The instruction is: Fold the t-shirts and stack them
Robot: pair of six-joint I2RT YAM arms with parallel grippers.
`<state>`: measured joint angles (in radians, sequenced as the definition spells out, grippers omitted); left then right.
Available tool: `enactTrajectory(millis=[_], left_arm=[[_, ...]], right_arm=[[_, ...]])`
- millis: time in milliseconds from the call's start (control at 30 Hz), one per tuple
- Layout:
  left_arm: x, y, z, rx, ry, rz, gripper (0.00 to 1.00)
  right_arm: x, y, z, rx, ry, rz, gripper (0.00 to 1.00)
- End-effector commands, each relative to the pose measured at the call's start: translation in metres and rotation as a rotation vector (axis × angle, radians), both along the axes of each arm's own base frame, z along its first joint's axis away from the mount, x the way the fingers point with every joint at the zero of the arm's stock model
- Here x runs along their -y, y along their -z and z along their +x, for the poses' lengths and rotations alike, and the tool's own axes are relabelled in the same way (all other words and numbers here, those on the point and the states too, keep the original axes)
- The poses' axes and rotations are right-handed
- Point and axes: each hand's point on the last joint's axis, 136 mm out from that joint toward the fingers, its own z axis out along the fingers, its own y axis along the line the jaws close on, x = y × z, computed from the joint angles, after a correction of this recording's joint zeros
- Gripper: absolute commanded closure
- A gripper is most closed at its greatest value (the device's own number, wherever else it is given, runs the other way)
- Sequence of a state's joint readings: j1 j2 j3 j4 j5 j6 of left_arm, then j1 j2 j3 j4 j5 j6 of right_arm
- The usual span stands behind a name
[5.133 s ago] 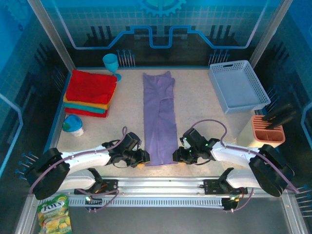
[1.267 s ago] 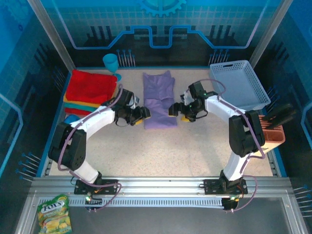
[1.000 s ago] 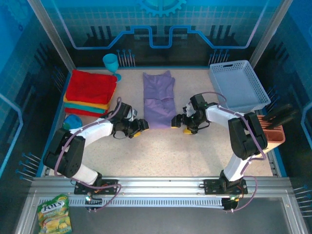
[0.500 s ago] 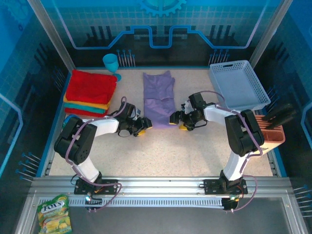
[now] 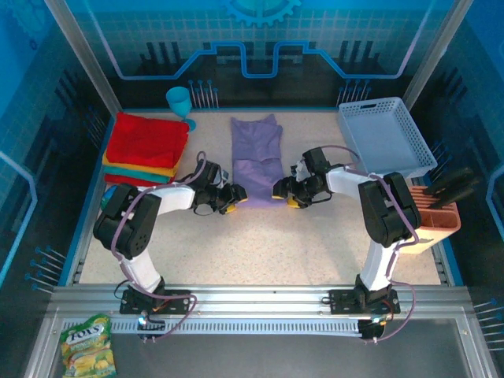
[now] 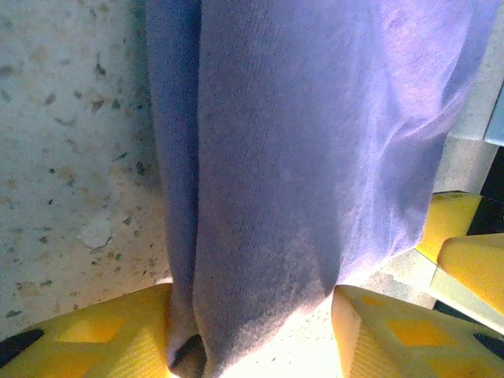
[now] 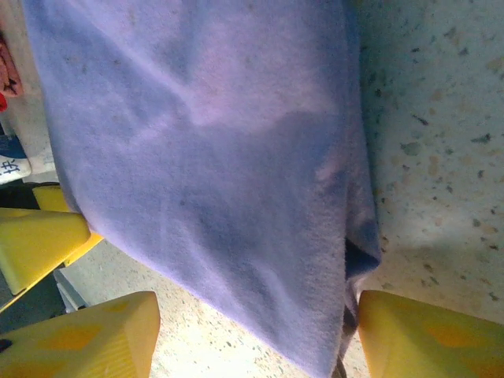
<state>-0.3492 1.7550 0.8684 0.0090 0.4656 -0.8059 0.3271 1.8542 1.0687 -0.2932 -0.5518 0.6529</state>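
Observation:
The lavender t-shirt (image 5: pixel 257 157) lies folded in half at the back middle of the table. My left gripper (image 5: pixel 231 199) stands at its near left corner, my right gripper (image 5: pixel 283 191) at its near right corner. In the left wrist view the cloth (image 6: pixel 268 197) hangs down between my yellow fingers (image 6: pixel 94 335); its folded edge touches the left one and a gap shows at the right one. My left gripper (image 6: pixel 252 346) is open. In the right wrist view my right gripper (image 7: pixel 256 339) straddles the shirt corner (image 7: pixel 220 157), open. Folded red, yellow and teal t-shirts (image 5: pixel 146 147) are stacked at the back left.
A pale blue basket (image 5: pixel 385 138) stands at the back right, with an orange rack of black tools (image 5: pixel 434 211) nearer on the right. A teal cup (image 5: pixel 179 101) is behind the stack. A snack bag (image 5: pixel 87 346) lies off the table's front left.
The long shirt has been folded in half. Over the last second both grippers slid in to its near corners and their jaws are open around the cloth.

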Motion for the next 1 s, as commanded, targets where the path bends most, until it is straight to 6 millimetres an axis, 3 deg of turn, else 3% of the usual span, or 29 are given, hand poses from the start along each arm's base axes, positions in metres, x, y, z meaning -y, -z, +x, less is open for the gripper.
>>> enactTrajectory(millis=[0, 333, 500, 533, 633, 733, 967], left_arm=[[-0.006, 0.004, 0.005, -0.007, 0.000, 0.034, 0.47], [-0.008, 0.010, 0.003, -0.026, 0.002, 0.044, 0.59], [-0.008, 0.013, 0.001, -0.033, -0.001, 0.042, 0.70], [-0.007, 0.013, 0.001, -0.034, -0.003, 0.038, 0.73], [-0.004, 0.009, 0.003, -0.039, -0.009, 0.015, 0.82], [-0.001, 0.001, 0.006, -0.035, -0.018, -0.009, 0.91], [0.003, -0.020, 0.008, -0.036, -0.037, -0.054, 1.00]], right_arm=[[-0.009, -0.001, 0.003, -0.001, -0.014, 0.021, 0.33], [-0.012, 0.003, 0.002, -0.015, -0.009, 0.026, 0.44], [-0.010, 0.003, 0.001, -0.019, -0.008, 0.014, 0.51], [-0.009, 0.002, 0.000, -0.020, -0.009, 0.011, 0.50], [-0.003, 0.000, -0.004, -0.024, -0.003, -0.033, 0.30], [0.003, -0.006, -0.012, -0.017, -0.001, -0.059, 0.18], [-0.001, -0.013, -0.023, -0.054, 0.035, -0.004, 0.15]])
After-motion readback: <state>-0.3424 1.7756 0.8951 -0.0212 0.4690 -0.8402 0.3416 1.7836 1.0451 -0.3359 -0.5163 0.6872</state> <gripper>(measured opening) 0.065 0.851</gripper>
